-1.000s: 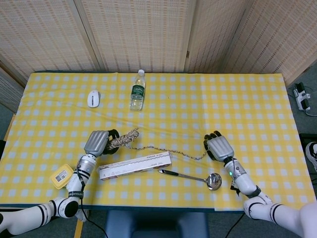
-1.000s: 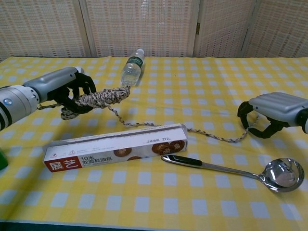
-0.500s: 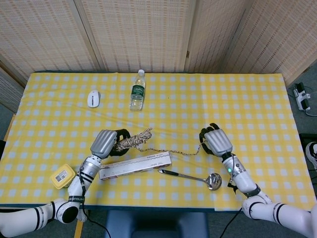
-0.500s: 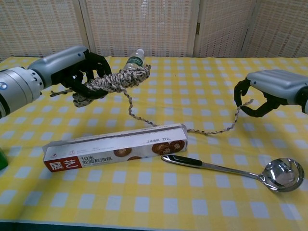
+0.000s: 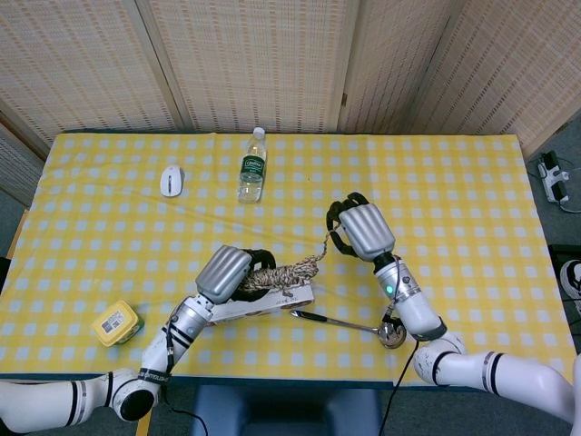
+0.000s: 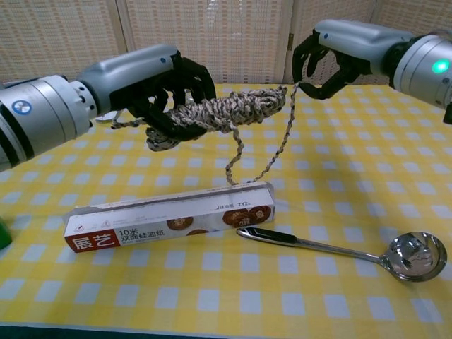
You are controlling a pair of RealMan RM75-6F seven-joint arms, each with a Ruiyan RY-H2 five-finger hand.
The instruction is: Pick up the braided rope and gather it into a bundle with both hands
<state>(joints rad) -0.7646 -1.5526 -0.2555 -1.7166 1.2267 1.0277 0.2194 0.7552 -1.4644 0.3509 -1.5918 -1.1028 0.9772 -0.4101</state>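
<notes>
The left robot hand (image 6: 152, 88) is raised above the desk (image 5: 454, 182) and its dark fingers are closed around the braided rope (image 6: 226, 113), which is gathered into a thick bundle. The bundle sticks out to the right of this hand, in the air, above the long box (image 6: 169, 217) that lies on the yellow checked cloth. From the right end of the bundle a thin part of the rope hangs down in a loop; the loop reaches to the top edge of the box, but I cannot tell if it touches it. The other side of the loop rises to the right robot hand (image 6: 332, 56).

The right robot hand is also lifted, about as high and further right, and its fingers are curled around the free end of the rope. The two hands are near each other, with only the short loop between them.

On the desk, just near the box on its right side, lies a metal ladle (image 6: 353, 251) with a black handle. Far from the hands a water bottle (image 5: 252, 166) lies, and a white mouse (image 5: 171, 180) is to its left. A yellow container (image 5: 116, 322) sits at the near left edge.
</notes>
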